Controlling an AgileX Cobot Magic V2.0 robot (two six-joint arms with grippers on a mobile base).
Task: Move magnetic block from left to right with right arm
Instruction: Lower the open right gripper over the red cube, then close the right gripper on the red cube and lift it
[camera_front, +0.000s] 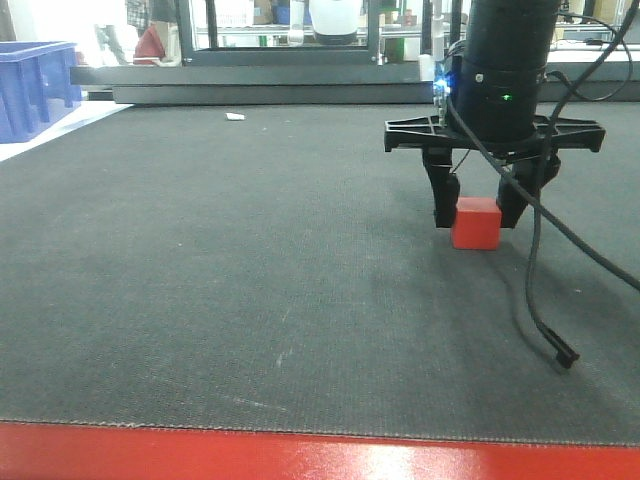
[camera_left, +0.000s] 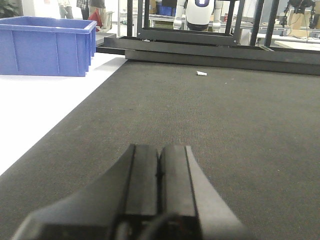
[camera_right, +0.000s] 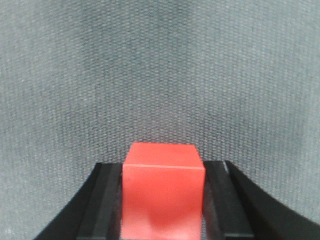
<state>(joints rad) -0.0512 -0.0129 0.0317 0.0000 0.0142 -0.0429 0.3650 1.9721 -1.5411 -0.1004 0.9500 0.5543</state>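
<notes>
The magnetic block (camera_front: 476, 225) is a small red cube low over the dark mat (camera_front: 200, 280) on the right side; whether it touches the mat I cannot tell. The right arm (camera_front: 505, 70) comes down from above it, black and bulky. My right gripper (camera_front: 478, 222) straddles the cube, one finger pressed against each side. In the right wrist view the cube (camera_right: 163, 195) fills the gap between the black fingers (camera_right: 107, 200) of the right gripper (camera_right: 163, 167). My left gripper (camera_left: 159, 150) is shut and empty, well above the mat.
A blue crate (camera_front: 35, 85) (camera_left: 47, 45) stands at the far left, off the mat. A white scrap (camera_front: 235, 117) (camera_left: 201, 73) lies near the back. A loose black cable (camera_front: 545, 310) hangs beside the right arm. A red table edge (camera_front: 320, 455) runs along the front.
</notes>
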